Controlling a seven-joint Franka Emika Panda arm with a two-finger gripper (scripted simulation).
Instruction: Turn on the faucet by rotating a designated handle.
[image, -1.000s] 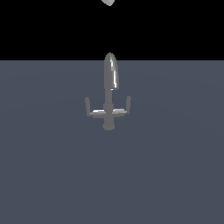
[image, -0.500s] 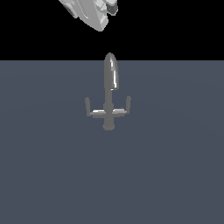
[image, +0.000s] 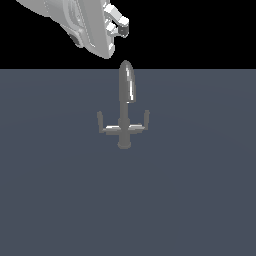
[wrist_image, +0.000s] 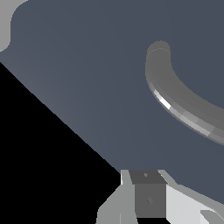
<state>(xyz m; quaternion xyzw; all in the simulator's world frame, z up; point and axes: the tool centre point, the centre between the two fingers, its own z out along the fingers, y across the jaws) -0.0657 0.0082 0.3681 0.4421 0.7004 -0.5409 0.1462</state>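
The faucet (image: 125, 107) is a small grey tap standing on the dark grey floor, with a tall arched glossy spout and two thin side arms. The handle (image: 104, 126) is the arm branching to the exterior view's left, with an upturned tip. Its mirror arm (image: 142, 124) branches right. My gripper (image: 119, 22) hangs above the spout and slightly to the exterior view's left, well clear of the handle. Its two fingers look closed together and hold nothing. The wrist view shows the curved spout (wrist_image: 183, 105) close by and one of the fingers (wrist_image: 146, 197); the handle is out of that view.
The flat dark grey floor (image: 60, 200) stretches around the faucet, with a black background behind it. My white arm (image: 75, 22) enters from the exterior view's upper left. Nothing else stands near the faucet.
My arm and gripper have come down into the exterior view from the top, toward the faucet's spout. The faucet and its arms have not moved.
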